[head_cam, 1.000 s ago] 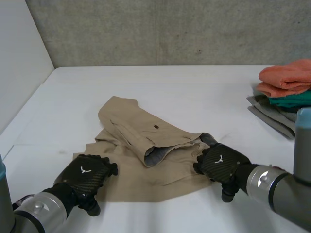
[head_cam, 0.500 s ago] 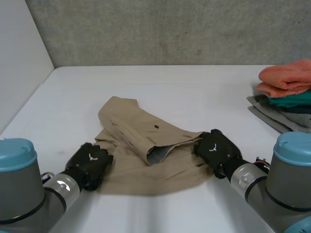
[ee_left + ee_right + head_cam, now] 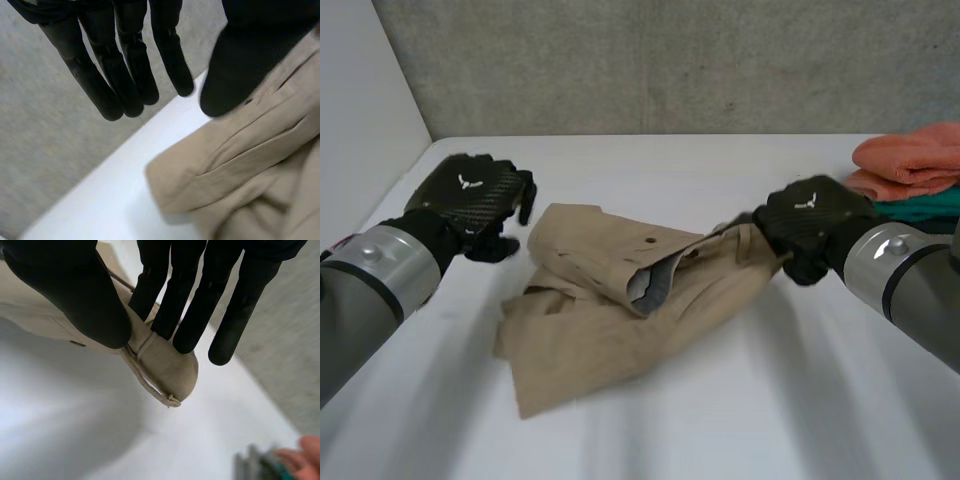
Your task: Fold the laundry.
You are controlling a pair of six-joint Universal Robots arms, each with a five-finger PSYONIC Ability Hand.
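Right hand point(image 3: 815, 222) pinches the tan garment's point(image 3: 620, 310) edge between thumb and fingers. Left hand point(image 3: 470, 200) hovers beside it, fingers straight, holding nothing. A pile of folded clothes point(image 3: 910, 165) sits just past the right hand.

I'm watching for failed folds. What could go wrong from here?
Only the right hand pinches the beige garment, at a small edge tip; it could slip out. The left hand is open beside the garment, so a one-sided pull may bunch it. The right hand is near the stack of folded clothes and might knock it.
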